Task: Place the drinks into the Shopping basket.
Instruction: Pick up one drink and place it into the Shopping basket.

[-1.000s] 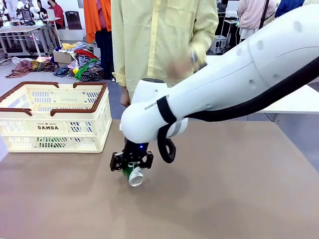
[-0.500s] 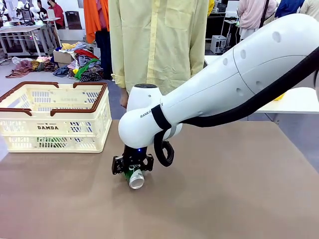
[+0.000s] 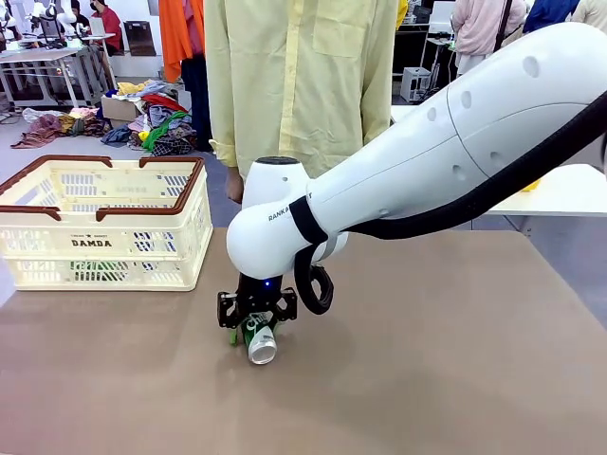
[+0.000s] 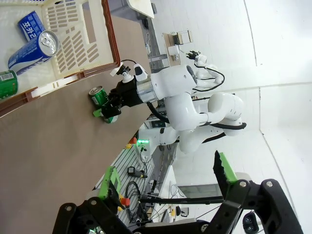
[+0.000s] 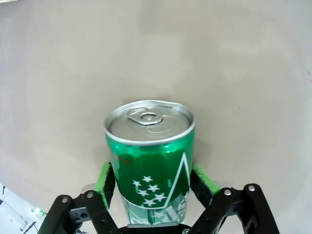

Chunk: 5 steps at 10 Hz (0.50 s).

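A green can (image 3: pixel 261 343) with white stars lies on its side on the brown table, its silver end facing the camera. My right gripper (image 3: pixel 254 330) stands over it, open, one green pad on each side of the can (image 5: pixel 148 156) with slim gaps. The cream Shopping basket (image 3: pixel 180 204) with the dark red rim sits at the far left. In the left wrist view the Shopping basket (image 4: pixel 109 44) holds a blue can (image 4: pixel 33 48), another blue can (image 4: pixel 29 24) and a green one (image 4: pixel 7 83). My left gripper (image 4: pixel 165 175) hangs open high above the table, holding nothing.
A person in a pale yellow shirt (image 3: pixel 299 76) stands at the table's far edge, just behind my right arm (image 3: pixel 427 161). The brown table (image 3: pixel 455 379) has open room to the right and in front of the can.
My right gripper has sunk a little and set the green can on the table, and its jaws have eased apart. The person's raised hand has dropped out of sight.
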Motion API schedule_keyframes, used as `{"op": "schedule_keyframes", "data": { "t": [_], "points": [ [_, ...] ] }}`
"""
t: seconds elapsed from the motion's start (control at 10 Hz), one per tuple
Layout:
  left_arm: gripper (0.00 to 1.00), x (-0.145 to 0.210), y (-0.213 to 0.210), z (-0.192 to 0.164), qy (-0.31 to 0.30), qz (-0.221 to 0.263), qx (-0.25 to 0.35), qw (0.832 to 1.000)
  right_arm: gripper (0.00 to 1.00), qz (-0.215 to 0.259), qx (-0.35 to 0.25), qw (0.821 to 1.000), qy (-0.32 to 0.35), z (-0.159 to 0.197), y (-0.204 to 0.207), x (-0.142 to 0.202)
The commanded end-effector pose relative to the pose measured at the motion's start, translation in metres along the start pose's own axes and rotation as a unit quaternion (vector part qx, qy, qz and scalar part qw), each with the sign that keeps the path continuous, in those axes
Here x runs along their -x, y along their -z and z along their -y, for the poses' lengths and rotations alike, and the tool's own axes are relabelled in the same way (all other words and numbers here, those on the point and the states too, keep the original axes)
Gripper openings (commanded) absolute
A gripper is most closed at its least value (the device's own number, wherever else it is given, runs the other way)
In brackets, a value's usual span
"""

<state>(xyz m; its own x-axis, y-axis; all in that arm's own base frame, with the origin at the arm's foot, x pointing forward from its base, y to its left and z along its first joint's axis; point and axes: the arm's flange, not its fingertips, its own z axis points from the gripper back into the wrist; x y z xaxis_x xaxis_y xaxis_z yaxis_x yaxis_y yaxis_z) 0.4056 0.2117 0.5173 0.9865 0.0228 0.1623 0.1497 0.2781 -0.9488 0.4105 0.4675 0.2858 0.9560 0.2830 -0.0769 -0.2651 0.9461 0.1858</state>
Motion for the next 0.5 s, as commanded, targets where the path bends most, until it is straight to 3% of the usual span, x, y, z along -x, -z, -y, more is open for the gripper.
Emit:
{"op": "schedule_keyframes", "data": {
  "t": [0.0, 0.4],
  "points": [
    [1.00, 0.004, 0.002, 0.001, 0.002, -0.002, -0.001, 1.000, 1.00, 0.004, 0.021, 1.000, 0.018, 0.000, -0.003, 0.001],
    [1.00, 0.004, 0.002, 0.001, 0.002, -0.002, -0.001, 1.000, 1.00, 0.021, 0.036, 0.999, 0.026, 0.005, -0.028, 0.006]
  ]
}}
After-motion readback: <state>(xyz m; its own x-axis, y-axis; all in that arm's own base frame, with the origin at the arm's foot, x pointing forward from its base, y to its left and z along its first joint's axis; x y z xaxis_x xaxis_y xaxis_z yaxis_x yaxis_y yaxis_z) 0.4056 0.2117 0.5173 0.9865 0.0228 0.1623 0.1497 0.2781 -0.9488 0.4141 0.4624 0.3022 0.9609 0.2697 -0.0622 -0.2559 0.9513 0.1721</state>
